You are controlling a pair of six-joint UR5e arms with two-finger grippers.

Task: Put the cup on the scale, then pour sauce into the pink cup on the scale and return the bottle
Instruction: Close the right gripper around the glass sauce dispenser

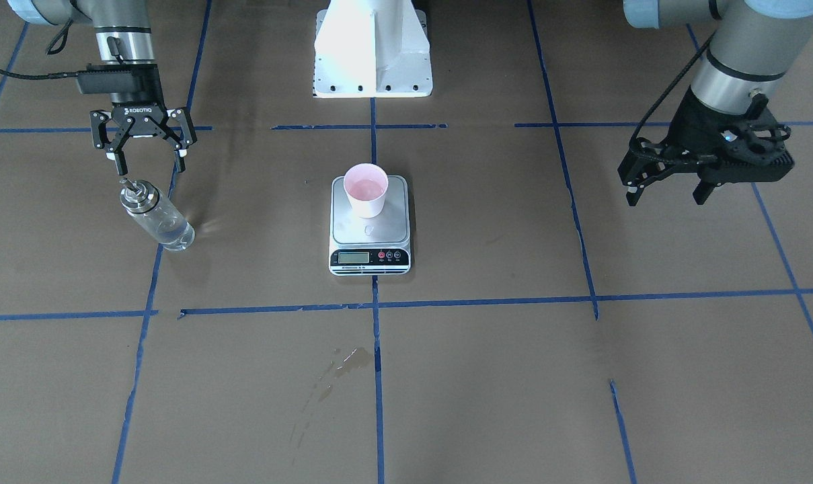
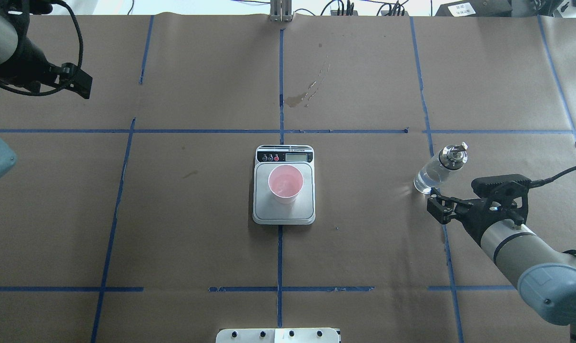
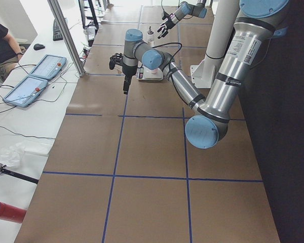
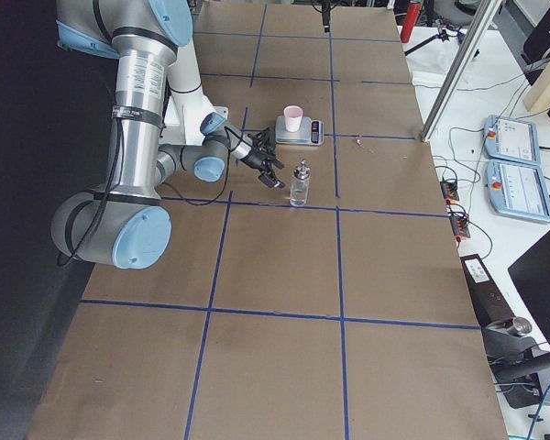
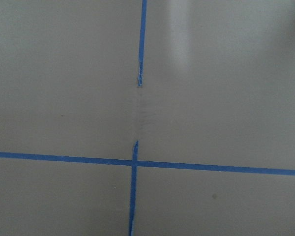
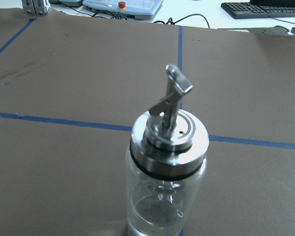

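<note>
Glass and steel fill my right wrist view: the bottle (image 6: 166, 182) stands upright on the brown paper tabletop (image 1: 487, 222), with its metal collar (image 6: 169, 147) close in front of the lens and the bent spout (image 6: 173, 93) rising above it. My right fingers (image 1: 117, 156) are spread wide with nothing between them. They sit just beside the bottle on my side of it and, as far as I can tell, don't touch it. The clear sauce (image 1: 171, 232) sits low in the glass. Well away at the centre, the pink cup (image 1: 366, 190) stands upright on the scale (image 1: 393, 225), towards the back of the platform on my side. I can't tell whether there is liquid in it. My left fingers (image 1: 705, 190) hang open and empty, far out on the other side.

The risks, as I judge them:
- **Tipping the bottle:** it is narrow and tall. If one finger reaches it before the other, it could tip over and roll.
- **Poor grip:** if I close on the smooth collar rather than the glass body, the bottle could slip once I tilt it.
- **Spilling at the cup:** the cup is light, so a nudge from the spout could push it off the platform. A fast tilt could send sauce past the rim onto the scale's display.

A dried stain (image 1: 349, 359) on the paper shows how spills end up here.
</note>
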